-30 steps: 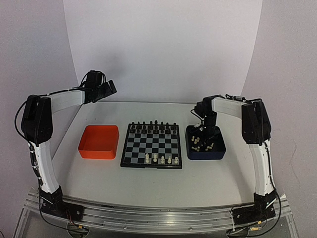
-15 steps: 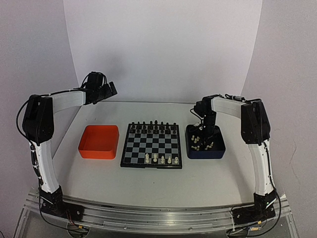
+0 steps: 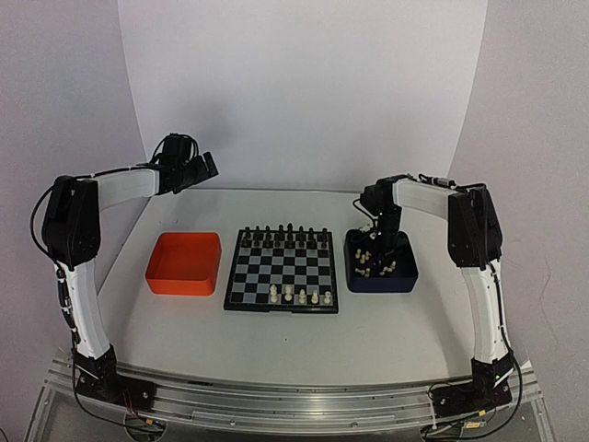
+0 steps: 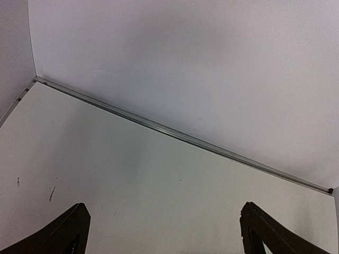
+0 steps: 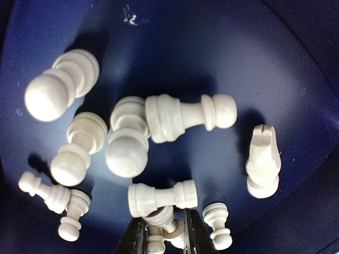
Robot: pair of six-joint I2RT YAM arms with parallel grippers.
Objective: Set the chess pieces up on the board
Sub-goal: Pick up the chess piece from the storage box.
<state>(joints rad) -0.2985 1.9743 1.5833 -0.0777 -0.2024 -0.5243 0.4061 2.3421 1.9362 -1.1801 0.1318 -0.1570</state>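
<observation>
The board lies mid-table, with several cream-white chess pieces standing on its near row and black ones along the far row. More white pieces lie jumbled in the dark blue tray. My right gripper reaches down into that tray, its two fingers closed against a small white piece lying under a fallen rook. Far back on the left, my left gripper hangs high. It is wide open and looks at bare table and wall.
An orange tray sits left of the board. The blue tray sits just right of the board. White backdrop walls close in the table at the back and sides.
The right gripper's fingers have drawn in a little around the white piece in the blue tray. The left arm has not moved.
</observation>
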